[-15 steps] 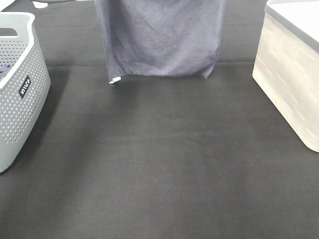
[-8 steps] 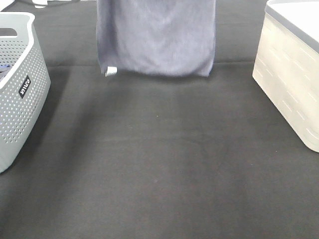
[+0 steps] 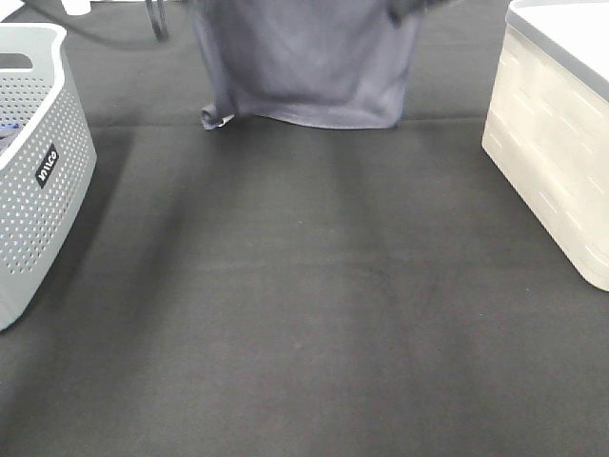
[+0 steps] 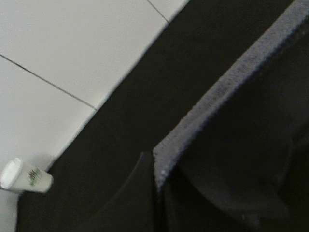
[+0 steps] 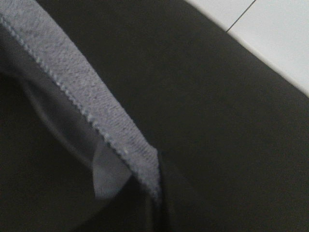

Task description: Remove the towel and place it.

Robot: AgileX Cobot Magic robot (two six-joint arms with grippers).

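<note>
The towel [image 3: 304,67] hangs as a flat sheet at the far middle of the surface [image 3: 304,305], its top running out of the high view; its lower hem lies left to right, with the small white tag [image 3: 217,119] at the curled lower left corner, and whether that corner rests on the surface or hangs just above it I cannot tell; in the wrist views a stitched hem runs taut to a top corner on each side, and each corner disappears into closed jaws, so the left end effector [image 4: 159,193] is clamped on the left top corner and the right end effector [image 5: 154,203] on the right top corner; the cloth therefore lies straight below both, its top edge stretched between them from left to right, and neither arm is nearer, since each has its own corner; the coming move, as I judge it, turns on that shared edge: both arms need to travel together toward the near, open part of the surface, keeping the edge level, so the sheet lays down flat; a perforated grey basket [image 3: 48,171] stands at the left and a pale box [image 3: 552,162] at the right, both well apart from the towel; a paper cup [image 4: 26,178] sits on the surface at its far left edge.
</note>
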